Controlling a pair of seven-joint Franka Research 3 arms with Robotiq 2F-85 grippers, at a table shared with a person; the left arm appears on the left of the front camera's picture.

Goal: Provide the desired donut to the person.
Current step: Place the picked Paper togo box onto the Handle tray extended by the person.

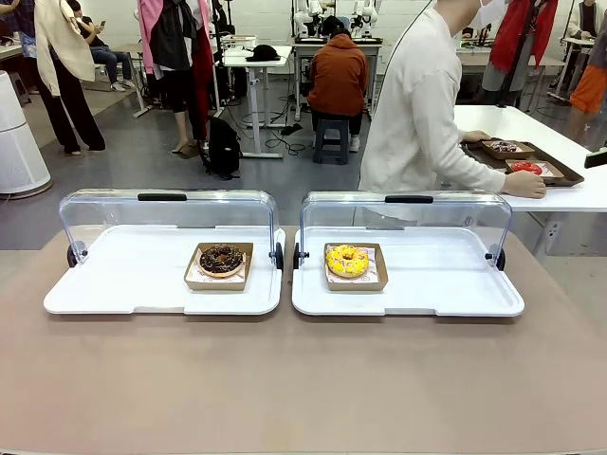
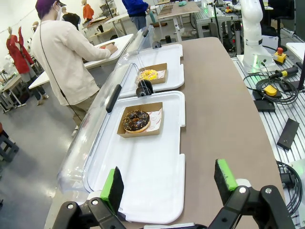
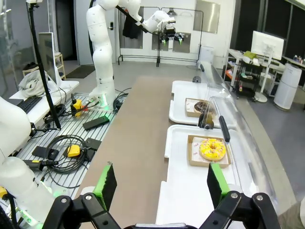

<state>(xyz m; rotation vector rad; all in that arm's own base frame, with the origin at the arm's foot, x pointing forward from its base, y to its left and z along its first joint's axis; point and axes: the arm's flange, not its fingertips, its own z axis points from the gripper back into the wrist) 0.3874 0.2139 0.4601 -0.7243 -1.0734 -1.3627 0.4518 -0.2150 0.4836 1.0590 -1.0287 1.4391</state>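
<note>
Table front: bare brown top nearest the camera (image 1: 303, 379); both trays sit beyond it.
Left gripper (image 2: 169, 183): fingers spread, holding nothing, beyond the left tray's left end.
Left tray (image 1: 114, 284): chocolate donut (image 1: 222, 258) in an open cardboard box, lid raised.
Right tray (image 1: 446, 284): yellow donut (image 1: 347, 261) in its own box (image 1: 375, 278).
Right gripper (image 3: 159, 183): released, empty.
Person (image 1: 417, 114): turned away toward a side table; choice not shown.
Handling: soft, light, icing smears; judge gripping the stiffer box rim.
Axis: donuts round, none; boxes lie square to the trays.
</note>
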